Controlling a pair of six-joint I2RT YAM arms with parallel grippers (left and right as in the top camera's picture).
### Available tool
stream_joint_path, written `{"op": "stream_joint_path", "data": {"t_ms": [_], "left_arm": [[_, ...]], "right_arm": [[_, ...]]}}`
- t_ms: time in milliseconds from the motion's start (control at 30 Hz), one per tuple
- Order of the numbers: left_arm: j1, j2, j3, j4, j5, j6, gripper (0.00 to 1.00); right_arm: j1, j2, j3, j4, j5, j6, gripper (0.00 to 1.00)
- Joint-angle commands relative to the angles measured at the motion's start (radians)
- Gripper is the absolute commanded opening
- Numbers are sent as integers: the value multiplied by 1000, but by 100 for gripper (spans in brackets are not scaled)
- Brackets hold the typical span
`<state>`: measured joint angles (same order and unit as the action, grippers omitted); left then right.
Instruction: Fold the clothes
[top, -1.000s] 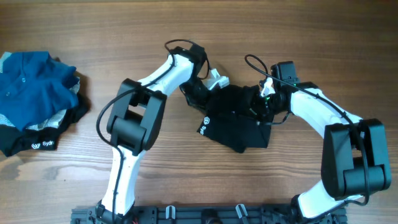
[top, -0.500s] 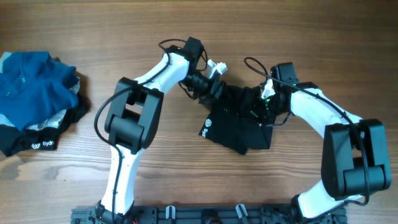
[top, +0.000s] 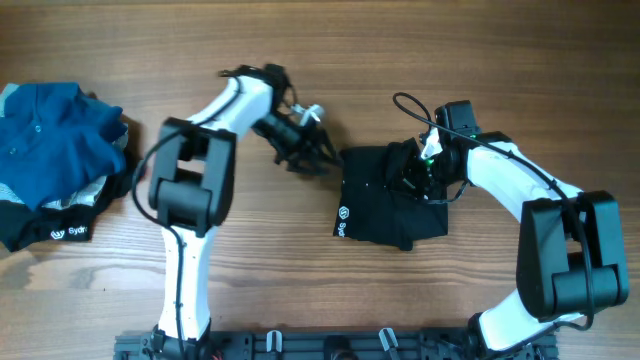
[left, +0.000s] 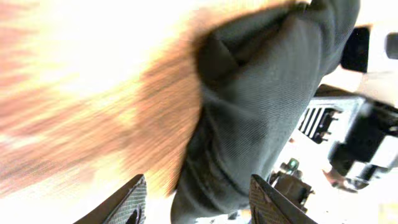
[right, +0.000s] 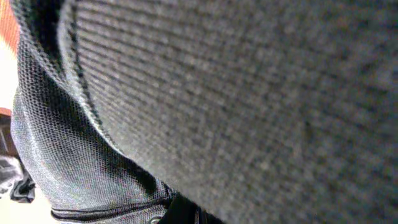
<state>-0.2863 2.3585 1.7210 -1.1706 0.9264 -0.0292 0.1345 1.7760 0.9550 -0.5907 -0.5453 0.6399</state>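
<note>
The black shirt (top: 385, 205) lies folded into a rough rectangle at the table's middle, with a small white logo (top: 342, 212) at its left edge. My left gripper (top: 308, 152) is open and empty, just left of the shirt's top left corner and apart from it. In the left wrist view the shirt (left: 261, 93) bulges ahead of the spread fingers (left: 198, 182). My right gripper (top: 415, 176) is on the shirt's upper right part, shut on the fabric. Dark knit cloth (right: 236, 93) fills the right wrist view, and only a bit of finger (right: 186, 213) shows.
At the far left edge a pile holds a blue polo (top: 50, 140) on top of a black white-lettered piece (top: 60, 228). My left arm reaches over the wooden table (top: 300, 290) between the pile and the shirt.
My left gripper has let go of the shirt and drawn back left. The shirt has settled into a squarer, flatter shape. The right arm has stayed put.
</note>
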Motion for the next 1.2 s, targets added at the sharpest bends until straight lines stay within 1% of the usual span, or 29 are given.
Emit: {"op": "stream_joint_path", "data": {"t_ms": [0,67,200,267,300,333,367,400,467,500,600,633,667,700,767,800,833,900,933,967,1000,1033,1100,1133,1167], "left_arm": [[-37,21,-16,16,35,-2,57],[-100,21,-60,98,47,-13,54],[-187,21,-160,277,53,-186,53],[-211,21,-199,369,53,-244,52],[-220,21,-211,397,52,-249,49],[-220,21,-211,394,53,-249,45],[-206,18,-211,384,53,-249,44],[-175,14,-210,360,53,-245,45],[-75,-12,-210,285,53,-167,45],[-18,-40,-210,231,54,-105,45],[50,-145,-210,158,117,51,44],[49,-183,-210,157,120,69,41],[30,-229,-210,168,116,79,36],[-2,-254,-210,191,117,78,27],[-68,-257,-210,228,116,78,15],[-129,-240,-212,245,112,75,9],[-161,-232,-216,249,90,65,9],[-220,-204,-233,279,-21,-26,11],[-238,-189,-256,323,-76,-101,11],[-243,-174,-288,382,-168,-243,11],[-241,-166,-305,408,-216,-335,11],[-233,-165,-315,426,-248,-389,13],[-213,-172,-311,439,-247,-402,19],[-185,-186,-301,430,-217,-405,23],[-161,-208,-297,429,-171,-405,29]], "right_arm": [[4,21,-11,-2,8,18,4],[4,21,-11,-2,8,18,4],[4,21,-11,-2,8,18,4],[5,21,-11,-2,8,17,4],[4,21,-11,-2,8,17,5],[5,21,-11,-4,7,17,4],[5,21,-11,-6,8,16,4],[4,21,-11,-6,8,16,4],[4,21,-11,-8,8,15,4],[4,21,-11,-9,8,16,4],[4,21,-11,-14,8,16,4],[3,21,-11,-19,8,16,4],[3,21,-11,-28,16,18,4],[3,21,-11,-37,29,18,4],[3,21,-11,-51,50,18,4],[3,21,-11,-62,53,15,4],[3,21,-11,-65,53,16,4],[3,21,-11,-64,53,17,4],[3,21,-11,-64,53,17,4],[3,21,-11,-64,53,17,4],[3,21,-11,-64,53,16,4],[3,21,-11,-64,53,17,4],[3,21,-11,-60,53,17,4],[3,21,-11,-59,53,16,4],[3,21,-11,-59,53,16,4]]}}
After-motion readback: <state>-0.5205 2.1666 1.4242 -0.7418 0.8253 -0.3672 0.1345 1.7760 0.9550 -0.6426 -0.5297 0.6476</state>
